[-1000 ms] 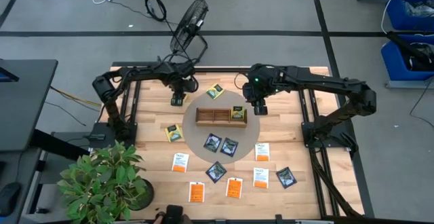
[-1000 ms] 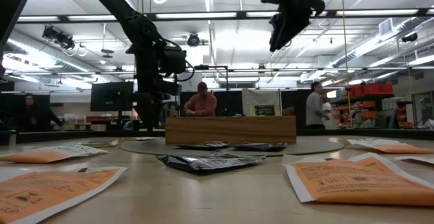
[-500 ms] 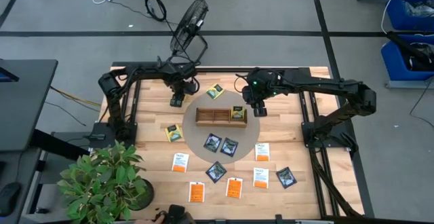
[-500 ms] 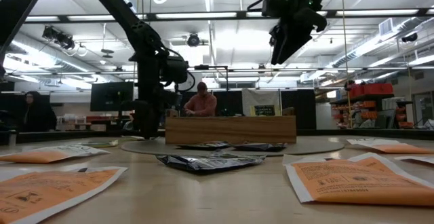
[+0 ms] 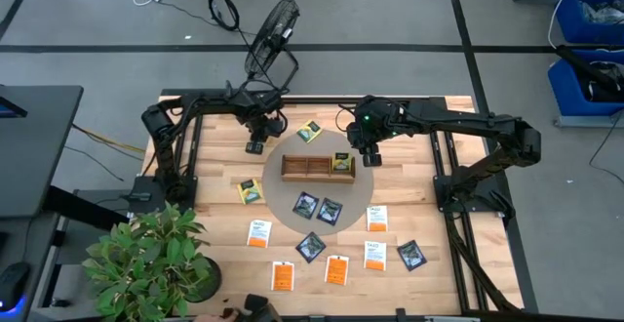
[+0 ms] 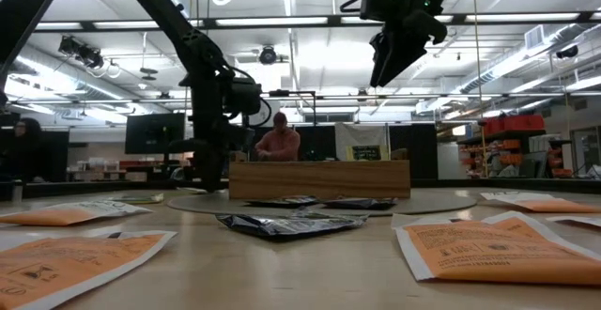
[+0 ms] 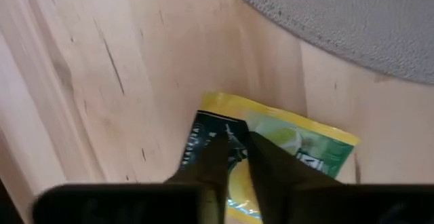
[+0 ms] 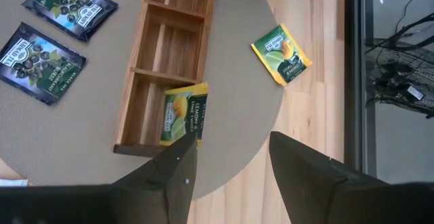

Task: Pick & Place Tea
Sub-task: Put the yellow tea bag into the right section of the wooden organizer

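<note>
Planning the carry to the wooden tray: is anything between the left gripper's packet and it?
Nothing visible. Only bare tabletop and flat mat lie between the left gripper, pinching the yellow-green packet, and the wooden tray. The right gripper hovers above the tray's other end.

A lab hall: framed robot table [image 5: 214,181], monitors [image 6: 155,131], blue bins [image 5: 590,15].

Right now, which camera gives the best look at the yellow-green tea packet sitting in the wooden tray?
The right wrist view: the yellow-green packet leans in the wooden tray's end compartment, its print showing. The high view shows it only as a small yellow patch. In the low view the tray wall hides all but its top edge. The left wrist view shows a different packet.
</note>
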